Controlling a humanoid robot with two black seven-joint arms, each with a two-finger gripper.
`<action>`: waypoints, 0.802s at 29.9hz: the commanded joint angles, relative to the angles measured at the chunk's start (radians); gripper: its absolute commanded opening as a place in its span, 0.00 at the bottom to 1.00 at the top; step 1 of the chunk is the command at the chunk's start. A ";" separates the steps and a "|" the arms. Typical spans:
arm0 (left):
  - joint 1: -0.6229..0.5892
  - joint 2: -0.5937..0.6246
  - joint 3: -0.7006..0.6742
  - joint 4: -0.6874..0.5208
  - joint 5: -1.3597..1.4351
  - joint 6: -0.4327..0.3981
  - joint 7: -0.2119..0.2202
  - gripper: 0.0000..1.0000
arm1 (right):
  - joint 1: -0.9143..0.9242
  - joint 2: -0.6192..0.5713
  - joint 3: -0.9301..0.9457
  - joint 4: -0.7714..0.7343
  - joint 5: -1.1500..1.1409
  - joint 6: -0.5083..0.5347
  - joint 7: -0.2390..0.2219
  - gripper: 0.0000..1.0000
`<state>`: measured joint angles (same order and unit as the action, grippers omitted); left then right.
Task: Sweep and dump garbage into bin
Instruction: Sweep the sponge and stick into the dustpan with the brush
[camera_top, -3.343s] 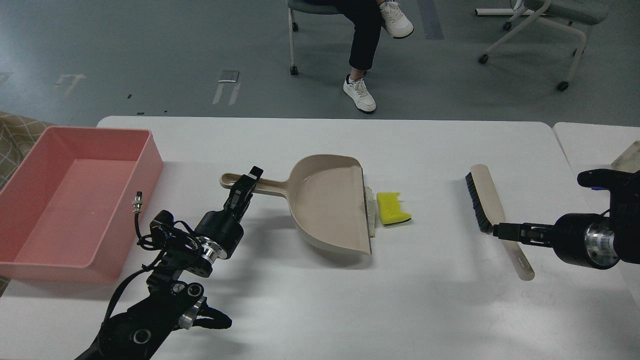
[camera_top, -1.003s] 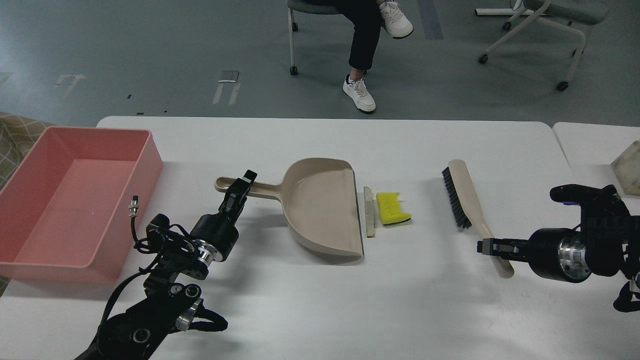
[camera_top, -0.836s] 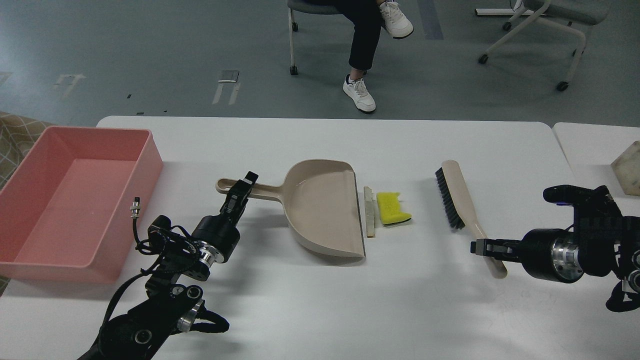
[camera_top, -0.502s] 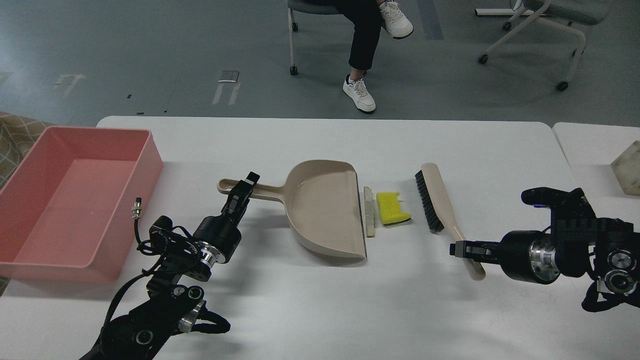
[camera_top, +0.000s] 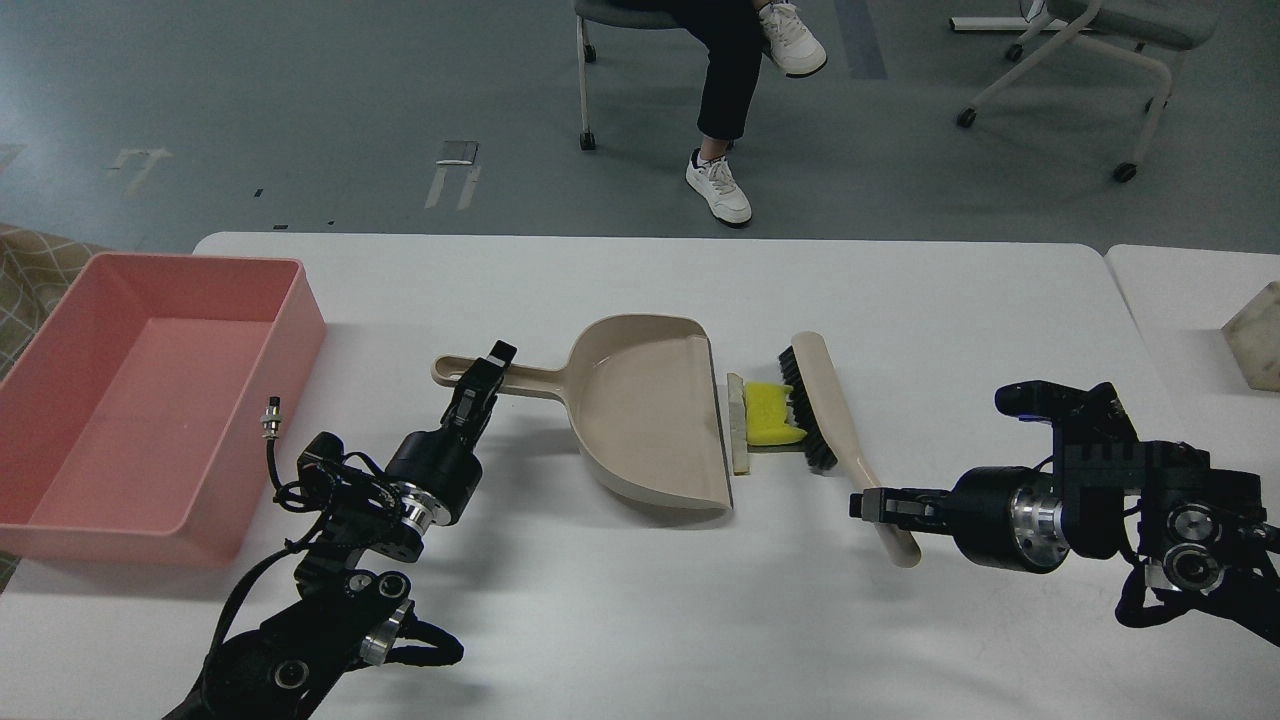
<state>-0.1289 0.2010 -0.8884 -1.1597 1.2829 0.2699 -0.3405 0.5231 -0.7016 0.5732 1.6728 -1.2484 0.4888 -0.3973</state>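
Observation:
The yellow sponge piece (camera_top: 768, 413) lies on the white table between the thin grey-beige stick (camera_top: 737, 425) and the bristles of the beige brush (camera_top: 828, 420). The bristles touch the sponge's right side. The stick lies along the mouth of the beige dustpan (camera_top: 645, 425). My right gripper (camera_top: 872, 506) is shut on the brush handle's near end. My left gripper (camera_top: 482, 378) is shut on the dustpan handle (camera_top: 495, 377). The pink bin (camera_top: 140, 400) stands at the far left and looks empty.
A beige block (camera_top: 1257, 348) sits on the neighbouring table at the right edge. A seated person's legs (camera_top: 730, 100) and chairs are beyond the table's far edge. The white table (camera_top: 640, 600) has bare surface in front.
My right gripper has carried the brush leftward across the table until its bristles reached the sponge. The sponge has shifted slightly left toward the stick. The left arm and dustpan hardly moved.

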 joint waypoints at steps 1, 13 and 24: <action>0.000 -0.003 -0.001 0.000 -0.001 0.000 0.000 0.07 | 0.009 0.028 0.000 -0.002 0.000 0.000 -0.002 0.00; -0.001 -0.011 -0.001 -0.003 -0.002 0.000 0.000 0.08 | 0.012 0.120 -0.003 -0.016 -0.002 0.000 -0.009 0.00; -0.001 -0.017 -0.001 -0.003 -0.002 0.000 0.000 0.07 | 0.034 0.212 0.011 -0.038 0.000 0.000 -0.008 0.00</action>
<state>-0.1290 0.1821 -0.8898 -1.1640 1.2823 0.2701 -0.3420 0.5552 -0.5023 0.5772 1.6341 -1.2498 0.4887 -0.4065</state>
